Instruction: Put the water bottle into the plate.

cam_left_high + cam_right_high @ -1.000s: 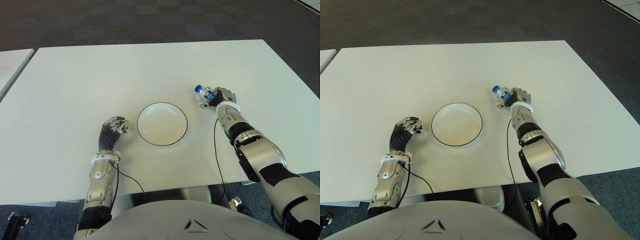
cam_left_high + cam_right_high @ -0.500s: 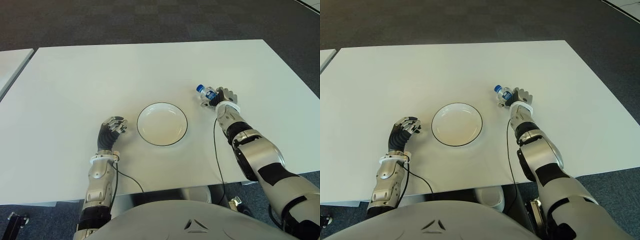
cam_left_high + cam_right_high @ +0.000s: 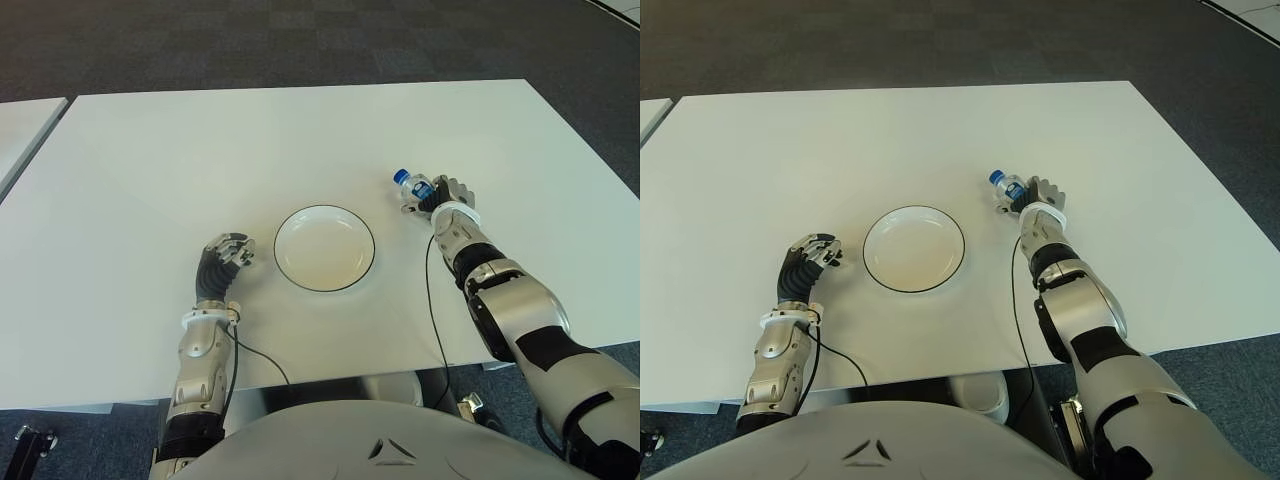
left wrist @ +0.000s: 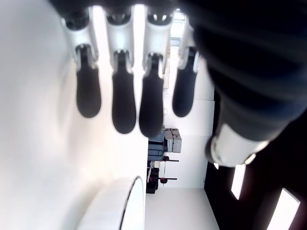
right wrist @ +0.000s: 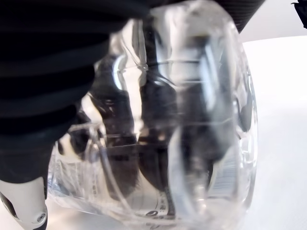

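A small clear water bottle (image 3: 411, 188) with a blue cap and blue label is held in my right hand (image 3: 437, 195), to the right of the plate and a little behind it. The right wrist view is filled by the clear bottle (image 5: 182, 120) with dark fingers (image 5: 120, 105) wrapped around it. The white plate (image 3: 324, 248) with a thin dark rim sits empty near the middle of the white table (image 3: 250, 140). My left hand (image 3: 226, 256) shows just left of the plate with curled fingers (image 4: 124, 96) and nothing in them.
A second white table edge (image 3: 25, 125) shows at the far left. Dark carpet (image 3: 300, 40) lies beyond the table. Thin black cables (image 3: 432, 300) run from both wrists toward my body.
My right hand with the bottle has stayed nearly in place over the last second. The left hand and the plate have not moved.
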